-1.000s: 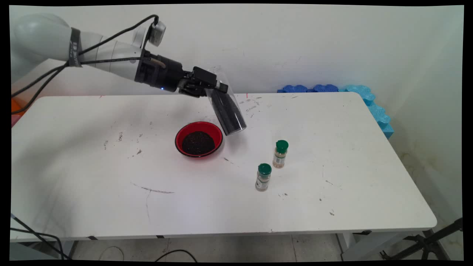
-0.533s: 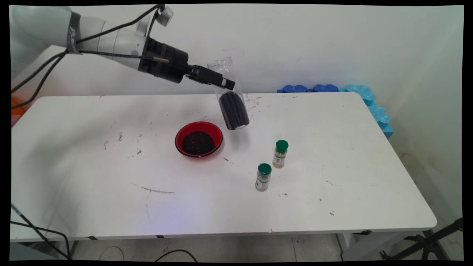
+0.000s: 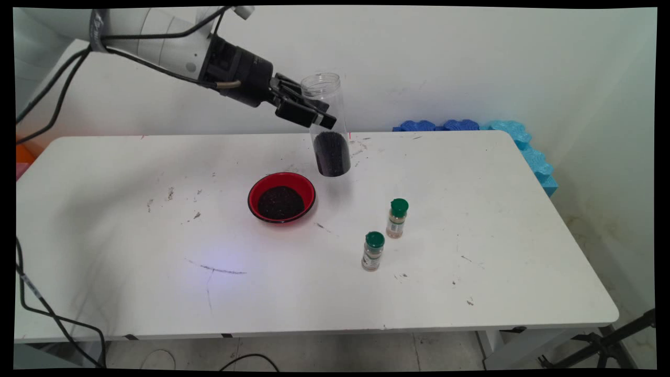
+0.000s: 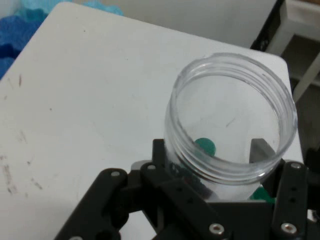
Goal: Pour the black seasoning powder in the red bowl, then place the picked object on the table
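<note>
The gripper (image 3: 314,112) is clamped on the upper part of a clear jar (image 3: 328,125), holding it nearly upright in the air above the white table (image 3: 471,293), its open mouth up and dark grains filling its lower part. Just below and left of the jar sits a red bowl (image 3: 281,197) of the same dark grains. Two green-capped spice bottles (image 3: 397,218) (image 3: 372,251) stand farther right, apart from the bowl.
</note>
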### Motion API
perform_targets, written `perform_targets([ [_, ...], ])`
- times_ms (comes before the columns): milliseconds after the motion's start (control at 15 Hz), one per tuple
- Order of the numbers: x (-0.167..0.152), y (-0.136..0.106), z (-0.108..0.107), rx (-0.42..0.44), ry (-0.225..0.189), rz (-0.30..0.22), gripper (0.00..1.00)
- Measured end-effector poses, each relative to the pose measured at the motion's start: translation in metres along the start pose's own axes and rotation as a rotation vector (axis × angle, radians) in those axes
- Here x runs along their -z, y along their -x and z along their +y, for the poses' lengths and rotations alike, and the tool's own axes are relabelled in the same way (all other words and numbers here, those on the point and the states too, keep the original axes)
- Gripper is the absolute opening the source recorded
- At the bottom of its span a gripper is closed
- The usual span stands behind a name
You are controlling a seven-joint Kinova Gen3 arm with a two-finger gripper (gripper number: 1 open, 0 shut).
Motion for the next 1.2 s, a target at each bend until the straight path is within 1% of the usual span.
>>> perform_targets([
  [133,0.0,-0.006,0.005,-0.087,0.005,-0.013,0.0],
  [333,0.0,-0.013,0.011,-0.176,0.011,-0.026,0.0],
  [667,-0.002,-0.021,0.018,-0.254,0.013,-0.041,0.0],
  [867,-0.003,-0.023,0.022,-0.261,0.012,-0.045,0.0],
  [1000,-0.005,-0.022,0.023,-0.235,0.01,-0.045,0.0],
  [1200,-0.013,-0.012,0.025,-0.171,0.003,-0.042,0.0],
])
